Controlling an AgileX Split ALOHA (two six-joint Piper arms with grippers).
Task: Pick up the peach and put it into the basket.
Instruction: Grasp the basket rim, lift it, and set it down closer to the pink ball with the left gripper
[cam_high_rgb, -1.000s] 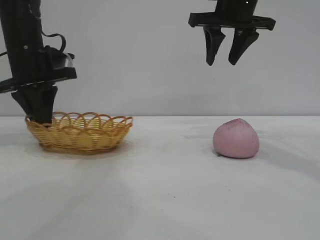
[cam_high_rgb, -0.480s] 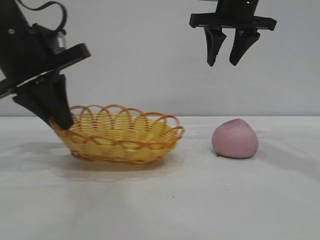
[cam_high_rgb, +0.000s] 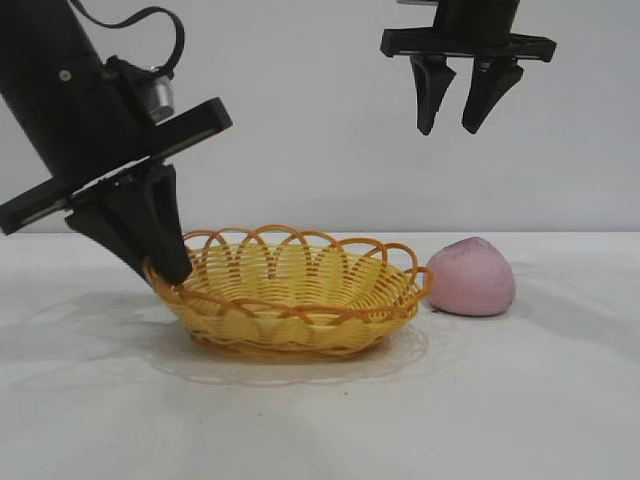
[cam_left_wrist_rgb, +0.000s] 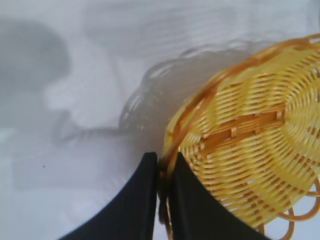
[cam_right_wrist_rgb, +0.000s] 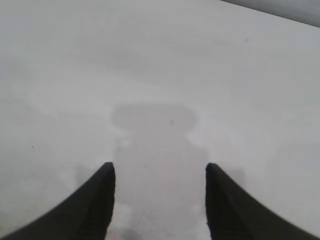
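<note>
the left pincer (cam_high_rgb: 170, 268) hides the basket (cam_high_rgb: 300, 300) rim it clamps. the wrist view's edge cuts off the basket's far side (cam_left_wrist_rgb: 280, 150). the right pincer (cam_high_rgb: 466, 122) is cropped above its fingers; beneath it the basket rim covers the peach (cam_high_rgb: 472, 277) edge.

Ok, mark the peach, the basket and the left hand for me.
peach (cam_high_rgb: 471, 278), exterior view, middle of its pink side.
basket (cam_high_rgb: 300, 296), exterior view, front woven wall.
left hand (cam_left_wrist_rgb: 163, 197), left wrist view, between the fingertips pinching the basket's rim.
</note>
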